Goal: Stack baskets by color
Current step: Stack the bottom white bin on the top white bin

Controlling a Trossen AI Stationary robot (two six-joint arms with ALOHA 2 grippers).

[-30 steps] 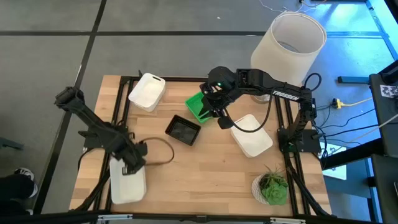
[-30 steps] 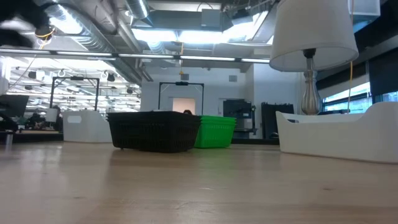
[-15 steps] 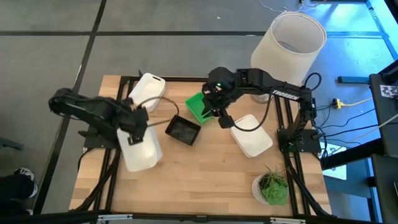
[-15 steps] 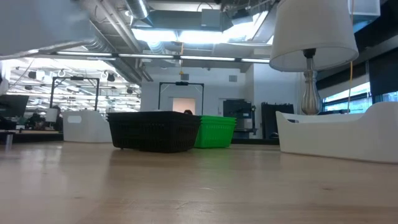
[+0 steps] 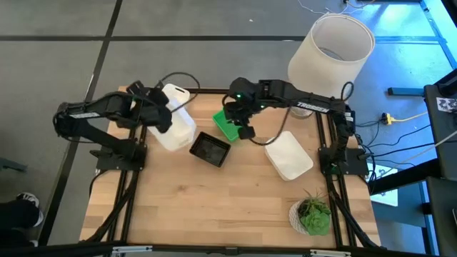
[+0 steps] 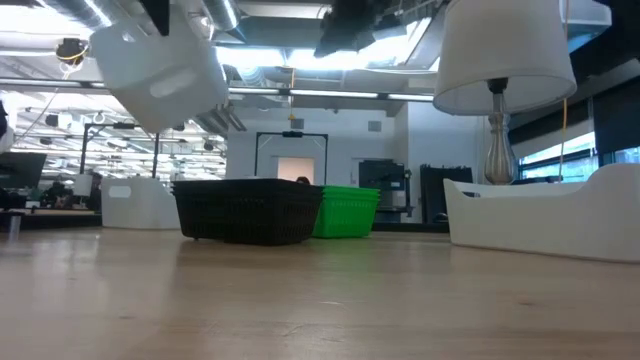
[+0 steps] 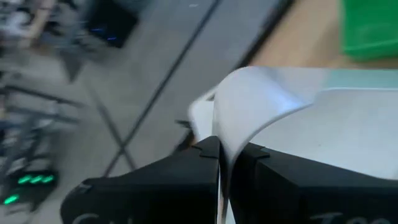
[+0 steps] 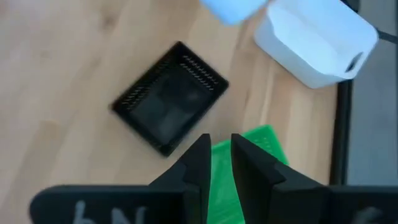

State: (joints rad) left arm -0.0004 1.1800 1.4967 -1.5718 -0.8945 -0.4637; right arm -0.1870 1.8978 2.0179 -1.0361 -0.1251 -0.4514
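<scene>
From above, the left gripper (image 5: pixel 158 114) is at the back-left of the table (image 5: pixel 214 207), clamped shut on the rim of a white basket (image 5: pixel 175 128) that it carries tilted in the air. The right gripper (image 5: pixel 241 123) hovers empty, high above the green basket (image 5: pixel 227 125), right next to the black mesh basket (image 5: pixel 210 149). Another white basket (image 5: pixel 289 155) sits on the right side, near the plant (image 5: pixel 311 214) (lampshade (image 5: pixel 330 51) looms behind).

Low view: the carried white basket (image 6: pixel 160 75) hangs tilted above the table, with the black one (image 6: pixel 248 211) and the green one (image 6: pixel 348 212) side by side on the wood.

Left wrist: fingers (image 7: pixel 186 180) are closed on the thin white rim (image 7: pixel 249 112).

Right wrist: fingers (image 8: pixel 196 165) are in the air well above the green basket, black basket (image 8: pixel 169 98) beyond.
</scene>
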